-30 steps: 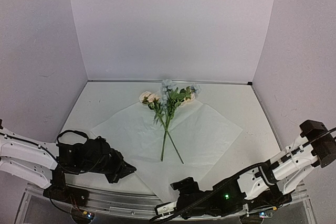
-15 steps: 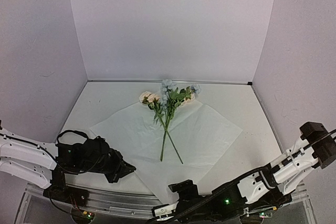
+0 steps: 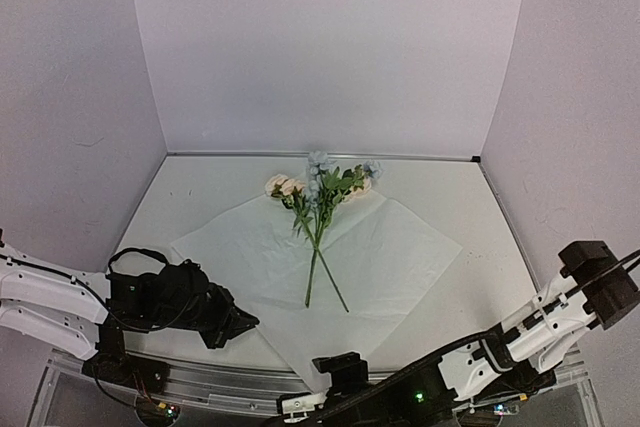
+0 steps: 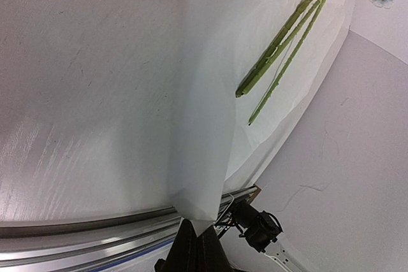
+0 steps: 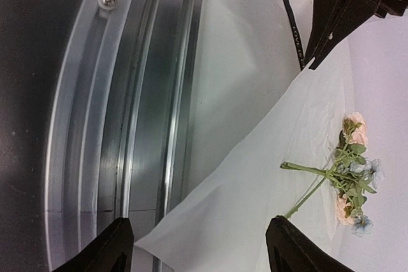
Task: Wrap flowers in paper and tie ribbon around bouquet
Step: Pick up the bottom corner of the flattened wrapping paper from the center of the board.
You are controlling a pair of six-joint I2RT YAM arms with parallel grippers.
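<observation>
The paper (image 3: pixel 400 247) looks thin, limp and easily creased; a corner is the place to pinch. Its near corner lies inside the right pincer (image 5: pixel 207 250), which is wide open and empty, with the flowers (image 3: pixel 320 197) beyond. The left pincer (image 4: pixel 196 246) is closed at the paper's edge; whether it grips, I can't tell.

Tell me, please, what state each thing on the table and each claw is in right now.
flowers: unwrapped, lying on the paper, blooms at the far end.
paper: spread open, not folded or rolled.
ribbon: untied, loose beside the left claw.
left claw: shut, tips at the paper's edge; a pinch can't be confirmed.
right claw: open, the paper's near corner between its fingers.
</observation>
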